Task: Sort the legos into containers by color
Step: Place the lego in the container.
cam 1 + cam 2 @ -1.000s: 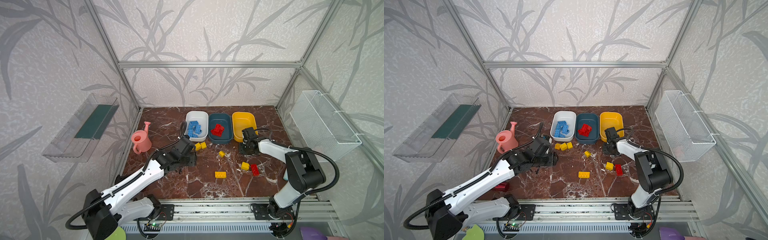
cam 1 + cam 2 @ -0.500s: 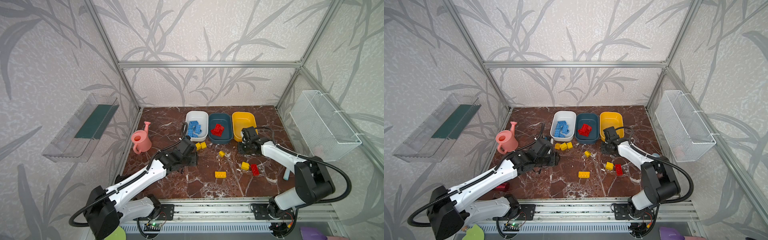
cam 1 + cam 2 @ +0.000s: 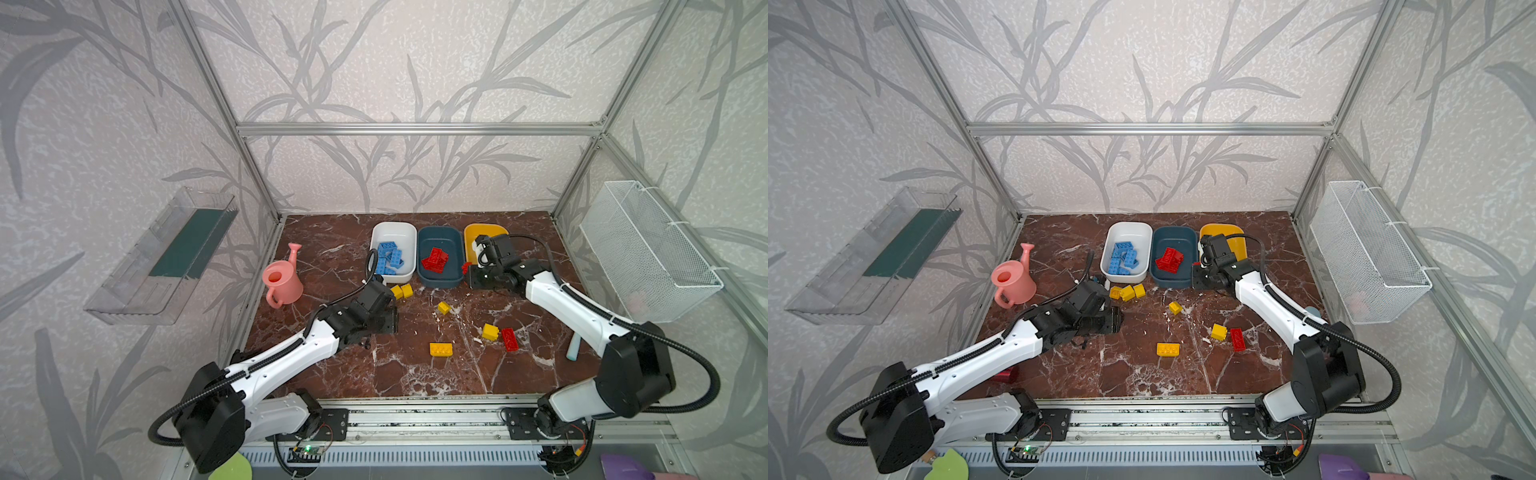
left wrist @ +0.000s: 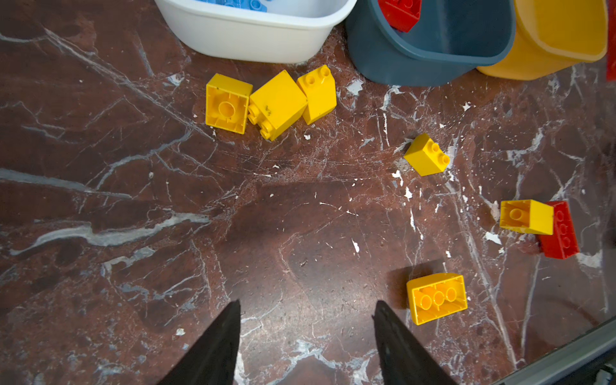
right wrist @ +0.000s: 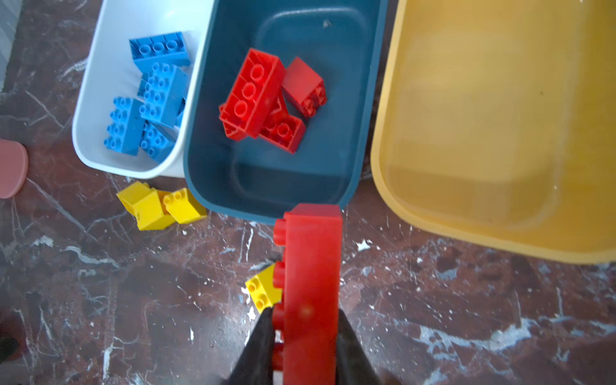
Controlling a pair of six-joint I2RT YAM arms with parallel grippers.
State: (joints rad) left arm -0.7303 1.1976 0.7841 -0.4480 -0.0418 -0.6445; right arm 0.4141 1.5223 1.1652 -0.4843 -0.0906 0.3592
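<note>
Where the red-brown, white-veined tabletop [image 3: 332,374] reaches its left edge, a pink plastic watering can [image 3: 282,282] stands upright. Next comes my left end effector [image 4: 307,303], released, its dark tapered fingers spread over bare marble and gripping nothing. Ahead of it three small yellow bricks [image 4: 273,103] lie touching one another, tipped over, just in front of the white tub [image 3: 406,241], which holds a heap of blue bricks [image 3: 389,257]. The dark teal tub [image 5: 283,180] sits against it, smooth and round-cornered, with a pile of red bricks [image 5: 263,100] inside. Nearer me on the tabletop lie a lone small yellow brick [image 3: 444,307] and a yellow oblong brick [image 3: 441,348], its hollow face showing three rings in the left wrist view. My right end effector [image 5: 305,333] is clenched on a red oblong brick [image 5: 310,266], studs turned sideways, its far end at the teal tub's near rim. The yellow tub [image 5: 483,133] stands beside the teal one. Closer in, a yellow square brick [image 3: 490,331] lies just beside a loose red brick [image 3: 510,339]. A white wire mesh basket [image 3: 648,249] hangs on the right wall.
</note>
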